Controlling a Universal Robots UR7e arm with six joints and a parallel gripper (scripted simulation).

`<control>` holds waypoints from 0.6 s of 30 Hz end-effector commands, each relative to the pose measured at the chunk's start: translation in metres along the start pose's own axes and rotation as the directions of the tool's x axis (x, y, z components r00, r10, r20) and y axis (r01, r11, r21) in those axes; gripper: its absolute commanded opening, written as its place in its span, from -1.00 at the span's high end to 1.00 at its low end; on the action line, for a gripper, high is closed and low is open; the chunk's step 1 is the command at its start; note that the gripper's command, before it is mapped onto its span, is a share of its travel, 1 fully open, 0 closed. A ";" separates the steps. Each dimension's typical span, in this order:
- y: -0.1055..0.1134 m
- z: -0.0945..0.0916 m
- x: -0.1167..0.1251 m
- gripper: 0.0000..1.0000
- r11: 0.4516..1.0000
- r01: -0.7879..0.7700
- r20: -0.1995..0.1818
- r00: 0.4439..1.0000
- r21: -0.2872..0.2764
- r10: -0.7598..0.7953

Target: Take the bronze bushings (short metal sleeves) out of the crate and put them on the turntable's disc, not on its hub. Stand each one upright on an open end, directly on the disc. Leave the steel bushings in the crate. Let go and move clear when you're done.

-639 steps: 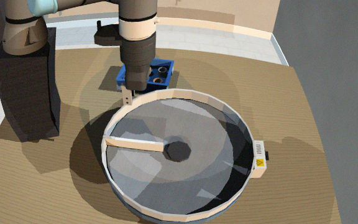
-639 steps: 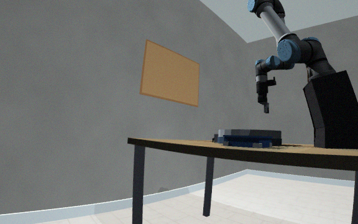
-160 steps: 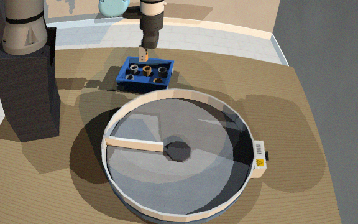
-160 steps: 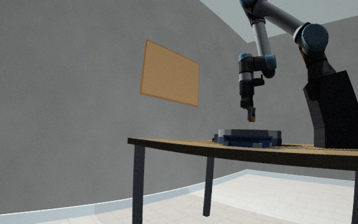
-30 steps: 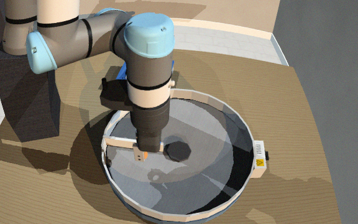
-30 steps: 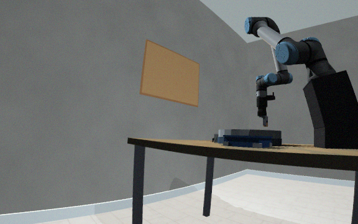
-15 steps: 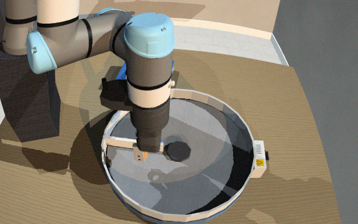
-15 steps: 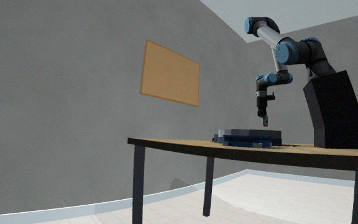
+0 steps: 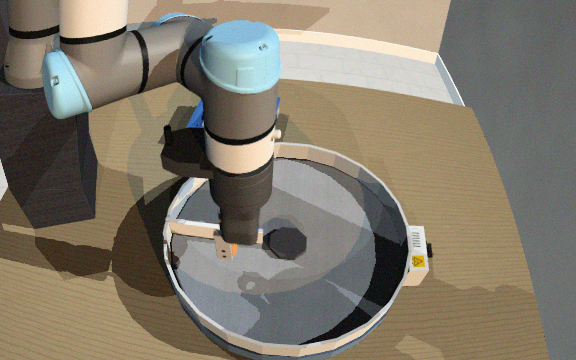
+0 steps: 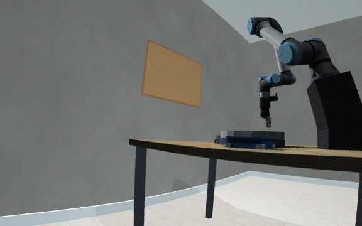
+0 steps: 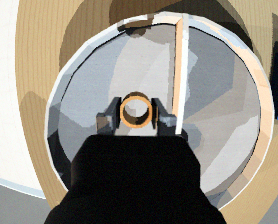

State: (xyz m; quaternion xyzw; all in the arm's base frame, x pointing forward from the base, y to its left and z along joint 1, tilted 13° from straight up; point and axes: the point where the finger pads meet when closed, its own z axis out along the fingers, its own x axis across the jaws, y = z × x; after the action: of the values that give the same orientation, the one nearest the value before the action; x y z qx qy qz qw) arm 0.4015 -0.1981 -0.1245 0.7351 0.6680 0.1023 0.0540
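Note:
My gripper (image 9: 228, 250) is shut on a bronze bushing (image 9: 235, 248) and holds it above the turntable's grey disc (image 9: 288, 260), just left of the dark octagonal hub (image 9: 286, 243). In the wrist view the bushing (image 11: 135, 111) shows as an orange ring between the two fingers, its open end facing the camera, over the disc. In the exterior view the gripper (image 10: 268, 122) hangs a short way above the turntable (image 10: 252, 135). The blue crate (image 9: 197, 117) is mostly hidden behind the arm; its contents are mostly out of sight.
A raised pale rim (image 9: 398, 210) rings the disc, and a pale bar (image 9: 190, 229) runs from the rim toward the hub beside the gripper. A labelled box (image 9: 417, 252) sits on the rim's right side. The arm's dark pedestal (image 9: 38, 150) stands at the left.

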 end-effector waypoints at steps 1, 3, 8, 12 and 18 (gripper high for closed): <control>0.000 0.001 0.000 1.00 1.000 0.000 0.001 1.000 -0.001 0.000; 0.000 0.006 0.000 1.00 1.000 0.000 0.001 1.000 -0.001 0.000; 0.000 0.024 -0.001 1.00 1.000 0.000 0.001 1.000 -0.001 0.000; 0.000 0.026 -0.001 1.00 1.000 0.000 0.001 1.000 -0.001 0.000; 0.000 0.026 -0.001 1.00 1.000 0.000 0.001 1.000 -0.001 0.000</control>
State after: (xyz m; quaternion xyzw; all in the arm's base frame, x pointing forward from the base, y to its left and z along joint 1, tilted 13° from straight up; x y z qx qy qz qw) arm 0.4070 -0.1970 -0.1491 0.7351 0.6680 0.1023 0.0539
